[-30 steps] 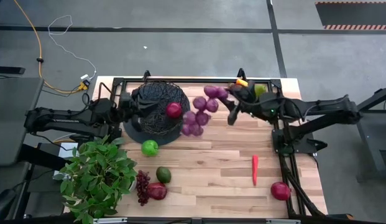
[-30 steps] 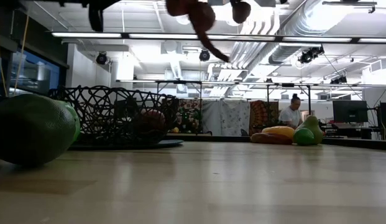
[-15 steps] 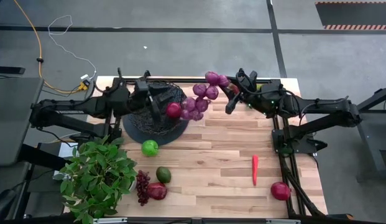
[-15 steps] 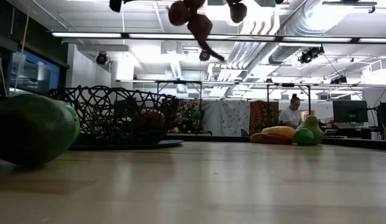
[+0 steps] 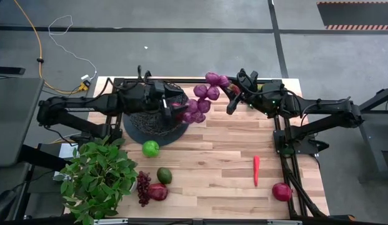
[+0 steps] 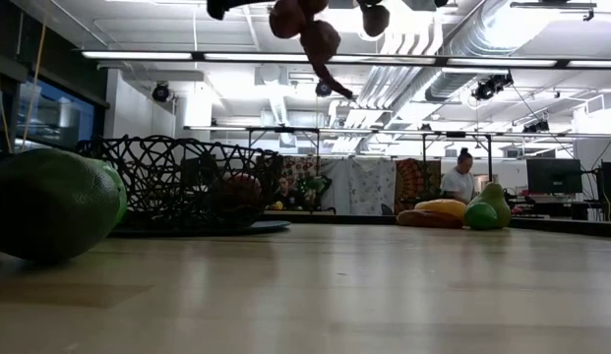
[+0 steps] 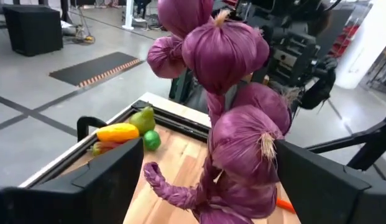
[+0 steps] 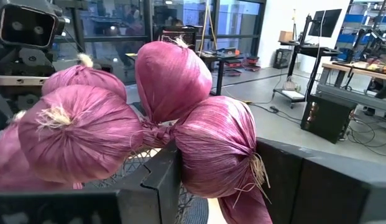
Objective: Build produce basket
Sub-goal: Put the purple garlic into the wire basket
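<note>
A bunch of purple bulbs (image 5: 203, 97) on a braided stem hangs in the air, stretching from my right gripper (image 5: 230, 95) toward the black wire basket (image 5: 153, 129). My right gripper is shut on the bunch's right end. My left gripper (image 5: 175, 106) is open above the basket. In its wrist view its fingers stand on either side of the bunch's lower bulbs (image 7: 242, 149); whether they touch them I cannot tell. A red pomegranate (image 6: 241, 189) lies inside the basket (image 6: 177, 182). My right gripper pinches one bulb (image 8: 211, 152) at the bunch's right end between its two fingers. The fingers (image 8: 158, 180) reach in about level from the table's right side. The whole bunch is lifted clear of the table, and the other bulbs trail off toward the basket.
On the table lie a green apple (image 5: 150, 149), an avocado (image 5: 164, 175), dark grapes (image 5: 143, 186) beside a pomegranate (image 5: 157, 192), a red chili (image 5: 256, 170) and another pomegranate (image 5: 282, 191). A potted plant (image 5: 100, 178) fills the near left corner. A yellow pepper (image 7: 118, 132) and a pear (image 7: 141, 118) sit at the far right corner.
My left gripper has risen and travelled toward the table's right, from the basket's left rim to the purple bunch, spreading its fingers on the way. My right gripper has shifted slightly toward the far edge, and the bunch's hanging end has swung up with it.
</note>
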Tool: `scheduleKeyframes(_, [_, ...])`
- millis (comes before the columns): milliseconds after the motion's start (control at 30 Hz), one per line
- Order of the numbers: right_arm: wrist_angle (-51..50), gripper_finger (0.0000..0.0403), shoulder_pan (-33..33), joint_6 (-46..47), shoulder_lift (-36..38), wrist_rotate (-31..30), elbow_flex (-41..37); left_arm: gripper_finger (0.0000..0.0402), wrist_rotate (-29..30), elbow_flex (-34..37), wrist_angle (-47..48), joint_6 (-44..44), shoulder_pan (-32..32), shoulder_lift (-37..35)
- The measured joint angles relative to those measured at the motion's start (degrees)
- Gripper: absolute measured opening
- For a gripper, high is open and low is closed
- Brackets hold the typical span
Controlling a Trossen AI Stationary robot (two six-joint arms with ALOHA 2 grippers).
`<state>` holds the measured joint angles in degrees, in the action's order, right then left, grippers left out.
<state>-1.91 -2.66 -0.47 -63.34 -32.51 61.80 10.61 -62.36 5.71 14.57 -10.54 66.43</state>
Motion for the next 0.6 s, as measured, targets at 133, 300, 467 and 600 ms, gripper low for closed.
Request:
scheduleKeyframes(133, [-0.02, 0.0149, 0.00, 0.00, -0.01, 0.42, 0.00, 0.0345, -0.38, -0.91, 0.03, -0.61, 0.06, 2.05])
scheduleKeyframes(300, [-0.48, 0.0149, 0.00, 0.00, -0.01, 1.23, 0.00, 0.0346, -8.19, -1.15, -1.34, -0.08, 0.04, 2.48])
scheduleKeyframes(467, [-0.42, 0.0149, 0.00, -1.31, -0.03, 1.20, 0.00, 0.0345, -11.22, -1.17, -2.27, 0.24, 0.10, 1.46])
scheduleKeyframes(600, [-0.39, 0.0149, 0.00, -0.91, -0.03, 1.36, -0.02, 0.0346, -9.71, -1.19, -2.26, 0.24, 0.04, 1.85])
